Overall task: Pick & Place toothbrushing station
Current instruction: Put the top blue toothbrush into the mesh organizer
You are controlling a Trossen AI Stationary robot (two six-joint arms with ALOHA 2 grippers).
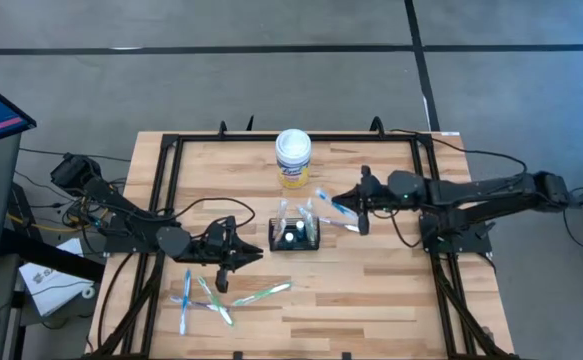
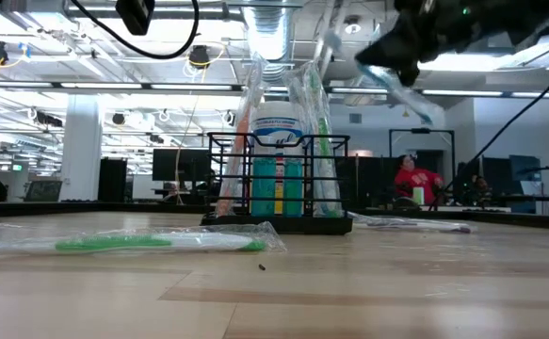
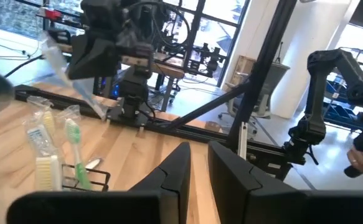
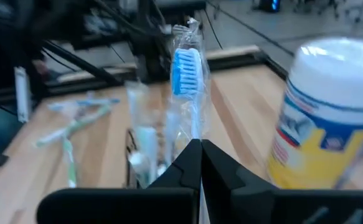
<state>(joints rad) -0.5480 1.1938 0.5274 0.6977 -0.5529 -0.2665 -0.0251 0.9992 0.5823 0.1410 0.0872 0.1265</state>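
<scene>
Right gripper (image 1: 354, 211) pinches a blue-bristled, plastic-wrapped toothbrush (image 4: 186, 93) beside the black wire-mesh caddy (image 1: 295, 236); I'd centre it over a free slot, then lower it straight.

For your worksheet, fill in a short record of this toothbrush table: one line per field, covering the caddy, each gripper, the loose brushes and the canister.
caddy: black wire-mesh caddy mid-table, wrapped toothbrushes standing upright inside
right gripper: right gripper shut on a blue wrapped toothbrush, raised beside the caddy
left gripper: left gripper empty, jaws slightly apart, above the loose brushes
loose brushes: wrapped toothbrushes lying flat at the table's front
canister: white-lidded canister behind the caddy
</scene>
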